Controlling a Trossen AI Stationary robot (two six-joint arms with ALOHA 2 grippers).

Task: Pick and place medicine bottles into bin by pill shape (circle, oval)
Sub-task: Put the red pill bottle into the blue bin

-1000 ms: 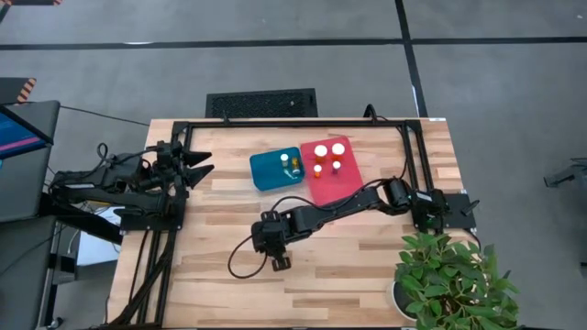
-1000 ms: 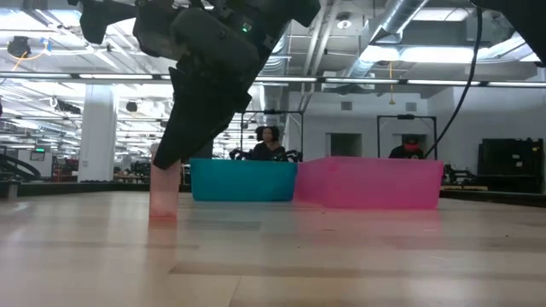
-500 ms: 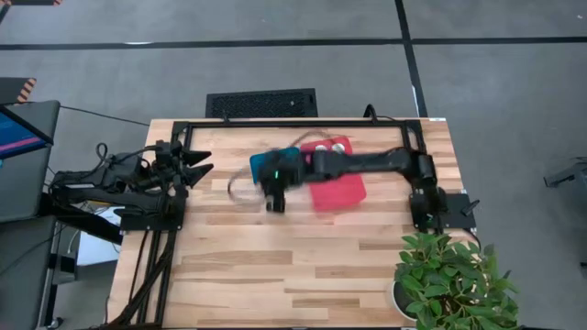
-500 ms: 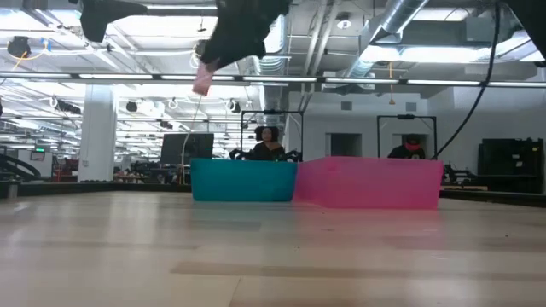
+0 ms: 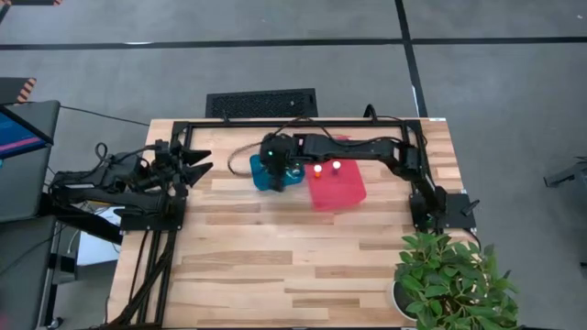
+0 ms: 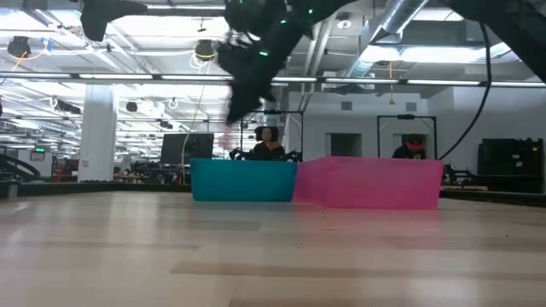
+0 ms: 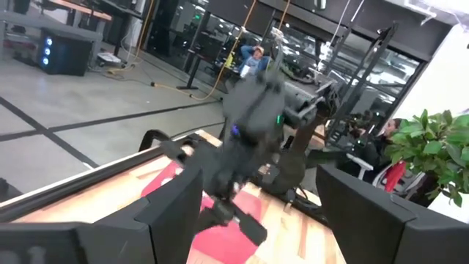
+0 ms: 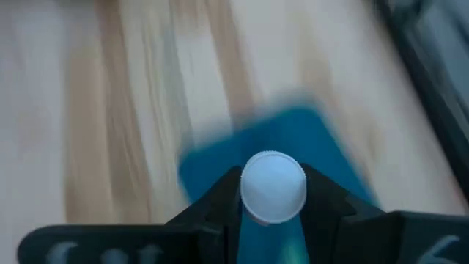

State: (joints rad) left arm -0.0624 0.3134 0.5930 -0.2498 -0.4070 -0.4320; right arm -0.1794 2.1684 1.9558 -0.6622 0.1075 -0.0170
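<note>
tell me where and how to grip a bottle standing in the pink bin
Grip the white cap or the neck just under it, coming straight down from above. The bottles stand upright in the pink bin, caps up, and its walls block any sideways approach.

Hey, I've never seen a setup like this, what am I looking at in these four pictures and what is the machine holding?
This is a two-armed robot at a wooden table. One picture looks straight down, one looks level across the tabletop, and two come from cameras on the arms' wrists. The right gripper hangs above the blue bin, its jaws shut on a white-capped medicine bottle; the right wrist picture shows this up close. Beside the blue bin stands a pink bin with two bottles showing in it. The left gripper waits at the table's left edge. People sit in the room beyond the table.
</note>
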